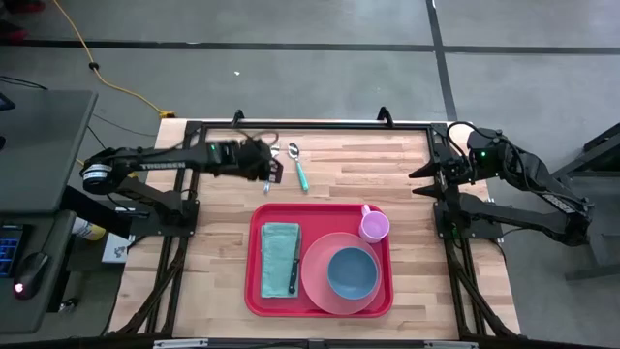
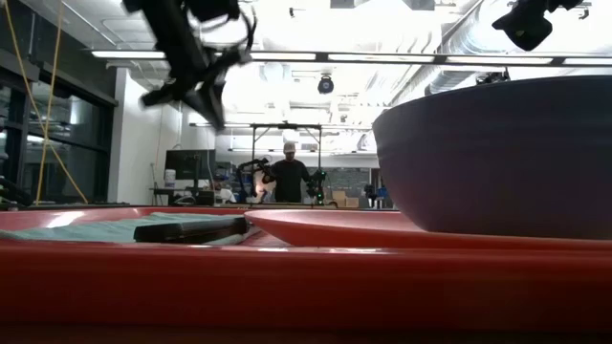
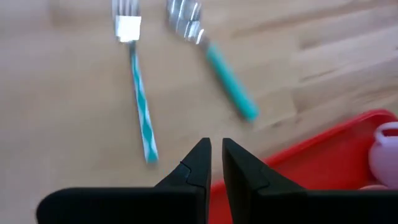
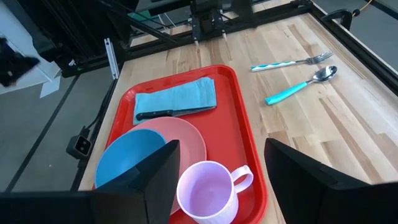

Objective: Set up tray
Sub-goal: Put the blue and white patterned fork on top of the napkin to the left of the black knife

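Note:
The red tray (image 1: 254,291) lies near the table's near edge. On it are a folded teal napkin (image 1: 279,250) with a dark knife (image 1: 294,276) on top, a pink plate (image 1: 315,276) carrying a blue bowl (image 1: 352,273), and a pale purple cup (image 1: 374,226) standing at its far right corner. A fork with a striped teal handle (image 3: 140,106) and a teal-handled spoon (image 3: 217,74) lie flat on the wood beyond the tray. My left gripper (image 3: 216,155) hovers above the fork's handle end, slightly open and empty. My right gripper (image 4: 222,149) waits open at the table's right edge.
Bare wood (image 1: 339,160) runs between the tray's far rim and the table's far edge, and down both sides of the tray. A black frame (image 1: 310,126) borders the table. A person (image 2: 289,177) stands far back in the room.

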Robot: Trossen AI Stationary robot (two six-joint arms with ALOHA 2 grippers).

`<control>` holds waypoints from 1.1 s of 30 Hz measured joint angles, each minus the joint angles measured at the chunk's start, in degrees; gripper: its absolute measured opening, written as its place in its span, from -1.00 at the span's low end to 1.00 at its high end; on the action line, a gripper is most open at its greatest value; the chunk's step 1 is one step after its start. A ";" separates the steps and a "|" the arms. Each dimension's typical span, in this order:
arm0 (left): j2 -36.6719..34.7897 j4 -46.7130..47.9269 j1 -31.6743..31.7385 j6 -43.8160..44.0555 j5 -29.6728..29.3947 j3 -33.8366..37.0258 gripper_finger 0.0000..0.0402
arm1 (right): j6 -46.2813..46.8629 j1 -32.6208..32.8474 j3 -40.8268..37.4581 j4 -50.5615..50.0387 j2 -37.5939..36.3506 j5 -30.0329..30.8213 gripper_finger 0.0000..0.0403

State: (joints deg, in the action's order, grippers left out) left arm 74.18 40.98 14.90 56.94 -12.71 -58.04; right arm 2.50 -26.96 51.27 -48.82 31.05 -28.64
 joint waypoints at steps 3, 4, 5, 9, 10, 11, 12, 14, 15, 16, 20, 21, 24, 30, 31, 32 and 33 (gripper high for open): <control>-0.06 -4.67 -1.41 7.77 0.43 5.35 -0.65 | 0.00 0.01 0.00 0.28 0.00 -0.01 0.06; 0.32 -5.13 -1.53 9.56 0.33 6.13 -0.65 | 0.00 0.00 0.00 0.27 0.00 0.00 0.06; 1.06 -4.93 -1.51 10.79 0.14 6.42 -0.65 | 0.00 0.02 0.00 0.28 0.00 0.00 0.06; 3.89 -5.29 -1.37 9.44 -0.21 6.54 -0.65 | 0.05 0.01 0.00 0.27 0.07 -0.02 0.06; 4.42 -5.46 -1.10 9.09 -0.29 6.51 -0.65 | 0.09 0.01 0.00 0.26 0.07 0.00 0.06; 4.88 -5.24 -0.46 8.57 -0.13 6.51 -0.63 | 0.17 0.01 0.00 0.25 0.09 0.00 0.06; 5.26 -4.97 0.21 7.93 0.16 6.53 -0.60 | 0.27 0.00 0.00 0.25 0.09 0.00 0.06; 6.34 -5.56 0.74 7.67 0.39 6.51 -0.51 | 0.85 0.02 0.00 0.25 0.09 -0.02 0.06; 7.08 -5.97 0.85 7.20 0.37 6.51 -0.45 | 1.07 0.00 0.00 0.24 0.09 -0.02 0.06; 7.64 -6.27 1.31 6.32 0.79 6.51 -0.38 | 1.21 0.00 0.00 0.22 0.09 -0.02 0.06; 9.40 -8.36 3.65 1.94 4.43 6.31 -0.06 | 1.24 0.01 0.00 0.22 0.09 0.08 0.06; 10.19 -8.37 4.47 1.13 5.10 6.34 0.02 | 1.20 0.02 0.00 0.22 0.09 0.34 0.06; 11.18 -7.63 6.80 -1.15 7.87 5.80 0.26 | 0.99 0.00 0.00 0.22 0.09 1.50 0.06; 13.78 -3.11 11.87 -8.10 8.90 1.97 0.45 | 1.02 0.02 0.00 0.22 0.09 1.57 0.06; 14.28 -1.67 12.68 -9.54 9.05 1.10 0.45 | 1.05 0.00 0.00 0.22 0.09 1.68 0.06; 14.87 0.01 13.45 -11.26 9.20 0.17 0.44 | 1.05 0.00 0.00 0.21 0.09 1.79 0.06; 15.67 1.87 14.17 -13.00 9.22 -0.86 0.43 | 1.06 0.00 0.00 0.20 0.09 1.91 0.06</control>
State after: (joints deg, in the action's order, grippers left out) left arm 89.86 42.85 29.07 43.94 -3.49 -58.90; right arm 3.56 -26.96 51.27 -48.62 31.14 -26.73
